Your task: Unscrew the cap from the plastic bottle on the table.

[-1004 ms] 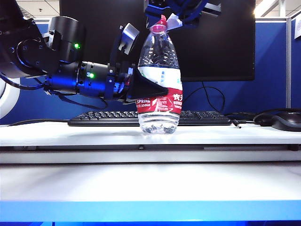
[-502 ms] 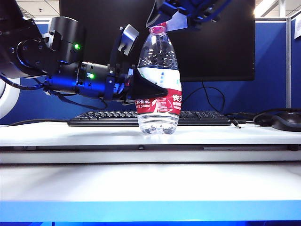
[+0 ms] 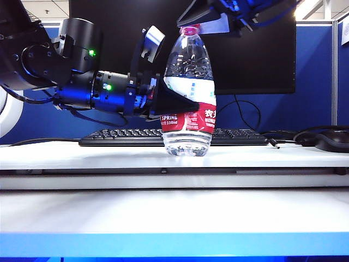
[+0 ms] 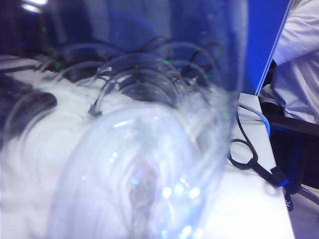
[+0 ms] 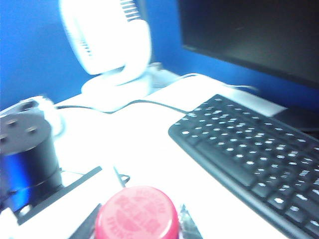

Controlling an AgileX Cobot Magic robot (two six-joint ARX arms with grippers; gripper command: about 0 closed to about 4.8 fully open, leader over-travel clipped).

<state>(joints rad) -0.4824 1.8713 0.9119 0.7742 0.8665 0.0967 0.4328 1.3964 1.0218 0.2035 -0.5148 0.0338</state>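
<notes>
Now, against the earlier exterior frames: plastic bottle [image 3: 188, 93] displaced slightly toward the right of that view and leaning a little more that way at the top; right gripper [image 3: 192, 28] turned about the neck, its body swung further to the right, fingers still over the cap [image 3: 190, 29]. Left gripper [image 3: 182, 103]: unchanged in posture, arm reaching level from the left side of the exterior view, dark jaws clamped shut on the bottle's body around the middle of the white-and-red label. Left wrist view: filled by the clear bottle wall [image 4: 144, 174] pressed close to the lens, blurred; jaws themselves not discernible there. Right gripper: descends from above at the top edge of the exterior view, closed on the red-pink cap; right wrist view shows the cap top [image 5: 137, 216] between two finger edges [image 5: 187, 221], one on each side, touching it. Bottle: upright to slightly tilted, base resting on the white table [image 3: 82, 155], just in front of a black keyboard [image 3: 120, 136]. Black monitor [image 3: 256, 60] behind; black mouse [image 3: 332, 139] at the far right, well apart from the bottle.
</notes>
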